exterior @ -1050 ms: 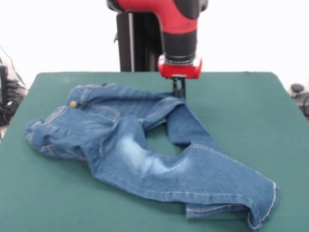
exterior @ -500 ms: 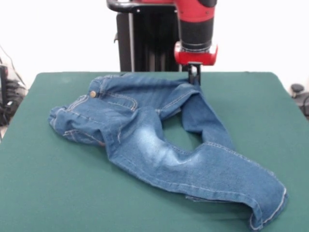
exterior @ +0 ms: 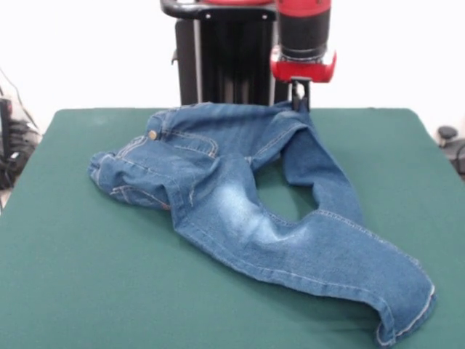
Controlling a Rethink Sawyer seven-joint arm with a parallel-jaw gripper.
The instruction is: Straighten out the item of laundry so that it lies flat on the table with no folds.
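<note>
White wall behind, black pedestal column [exterior: 218, 58] at the far edge of a wide dark green felt-topped table [exterior: 87, 291] with rounded corners.

The small pair of blue denim jeans [exterior: 247, 218] with pale faded thigh patches and orange-tan stitching lies crumpled about mid-table, nowhere near flat. The waistband end, with its brass button [exterior: 152, 134], is bunched up on the side of the jeans toward the picture's left. One leg runs long from there down to the near right of the table, its hem folded over itself at the tip. The other leg bends back up from the crotch toward the pedestal, leaving an open loop of bare green between the two legs. The long axis of the garment is diagonal, button end to near-right hem.

The red-and-black arm's gripper [exterior: 300, 98] sits right at the top of that upper fold, just beside the pedestal. Its narrow black fingers look closed, pinching the denim edge there, though the contact point is small and partly hidden by cloth. The cloth appears lifted slightly at that spot.

Judgement: the pinched point is at the far end of the jeans, so any straightening pull has to go away from the bunched waistband, and there is plenty of bare felt to the right of the jeans for it.
</note>
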